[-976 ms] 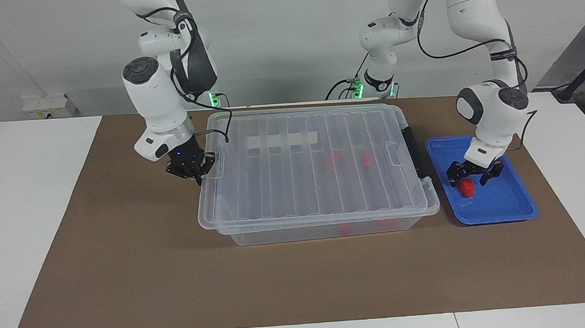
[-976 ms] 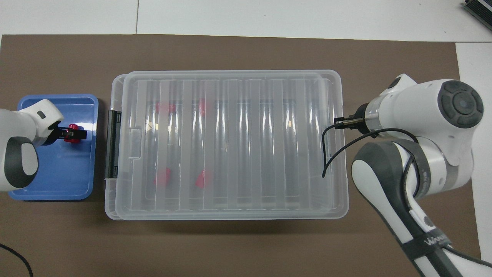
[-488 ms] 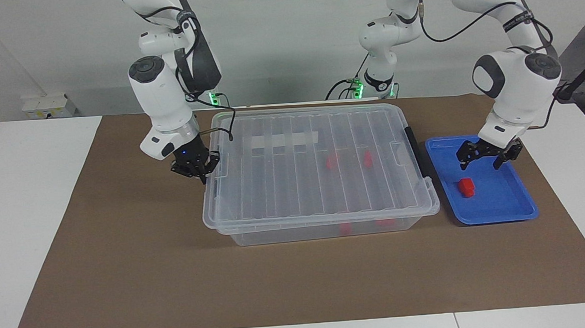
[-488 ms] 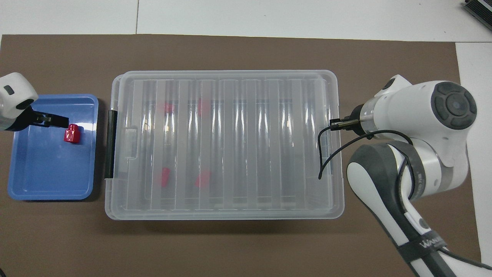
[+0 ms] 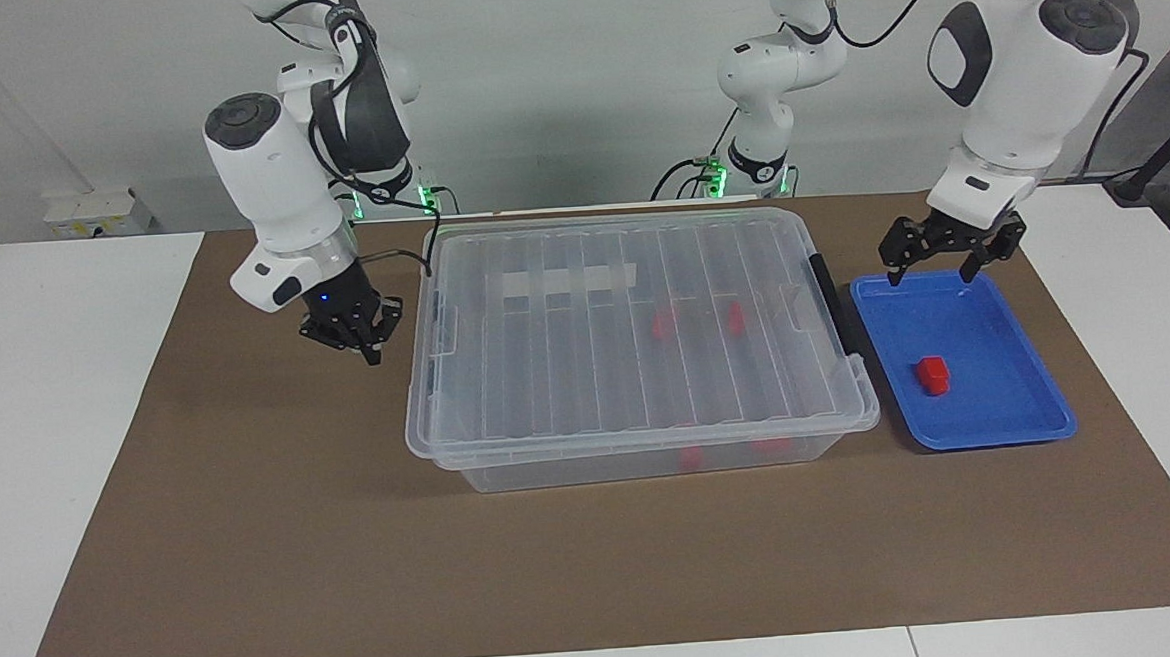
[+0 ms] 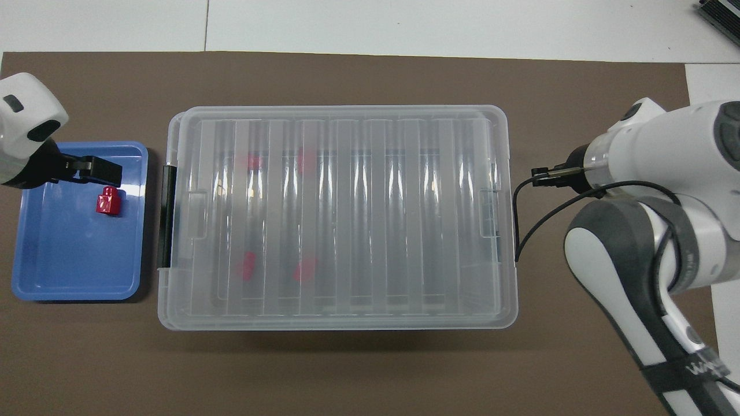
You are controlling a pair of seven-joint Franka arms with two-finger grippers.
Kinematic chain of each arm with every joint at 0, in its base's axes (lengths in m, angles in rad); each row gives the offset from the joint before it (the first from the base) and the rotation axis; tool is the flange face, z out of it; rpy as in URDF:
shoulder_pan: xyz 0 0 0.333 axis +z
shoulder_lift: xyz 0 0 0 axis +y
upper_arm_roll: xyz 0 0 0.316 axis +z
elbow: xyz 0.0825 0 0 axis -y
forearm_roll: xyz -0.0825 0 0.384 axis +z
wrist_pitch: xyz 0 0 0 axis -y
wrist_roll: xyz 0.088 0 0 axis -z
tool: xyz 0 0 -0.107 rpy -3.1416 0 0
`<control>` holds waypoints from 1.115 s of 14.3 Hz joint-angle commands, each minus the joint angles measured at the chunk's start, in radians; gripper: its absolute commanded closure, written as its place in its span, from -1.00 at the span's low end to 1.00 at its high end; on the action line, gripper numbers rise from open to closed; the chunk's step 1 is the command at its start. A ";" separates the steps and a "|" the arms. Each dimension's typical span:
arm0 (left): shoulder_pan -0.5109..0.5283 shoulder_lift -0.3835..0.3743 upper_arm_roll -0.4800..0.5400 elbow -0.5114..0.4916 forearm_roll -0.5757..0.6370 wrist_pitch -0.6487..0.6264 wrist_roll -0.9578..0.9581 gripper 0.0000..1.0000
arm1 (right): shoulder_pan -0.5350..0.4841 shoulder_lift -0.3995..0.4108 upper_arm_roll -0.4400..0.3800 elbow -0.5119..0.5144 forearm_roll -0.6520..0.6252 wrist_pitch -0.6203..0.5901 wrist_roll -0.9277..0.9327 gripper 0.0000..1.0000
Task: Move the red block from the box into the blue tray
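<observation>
So the red block [image 5: 933, 374] is sitting loose in the blue tray [image 5: 1027, 345], roughly mid-tray, at the left arm's end of the table. No obvious long axis from here; it looks stubby with a little knob on top.

The left gripper [image 5: 950, 257] is hanging in the air over the tray, fingers spread wide and holding nothing. The block is lying below it, toward the tray's middle, well apart from the fingertips. Its wrist is pointing down with the arm folded high above.

The right gripper [image 5: 355, 337] is hovering over the mat just beside the box [image 5: 636, 346] at the right arm's end, fingertips pressed together, empty, wrist tilted down.

The lid is lying on the box, with more red pieces showing through it. I'd say the job looks basically done; any further grab would fall to the left arm, being by far the closer.
</observation>
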 commanded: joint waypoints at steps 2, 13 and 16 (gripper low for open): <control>-0.295 -0.057 0.262 -0.013 -0.012 -0.080 -0.069 -1.00 | -0.058 -0.014 0.004 0.139 -0.029 -0.203 -0.007 1.00; -0.355 -0.118 0.321 0.031 -0.058 -0.279 -0.055 -1.00 | -0.153 -0.051 0.003 0.268 -0.015 -0.503 0.175 -1.00; -0.332 -0.117 0.321 0.023 -0.058 -0.282 -0.041 -1.00 | -0.152 -0.053 0.005 0.274 -0.015 -0.509 0.164 -1.00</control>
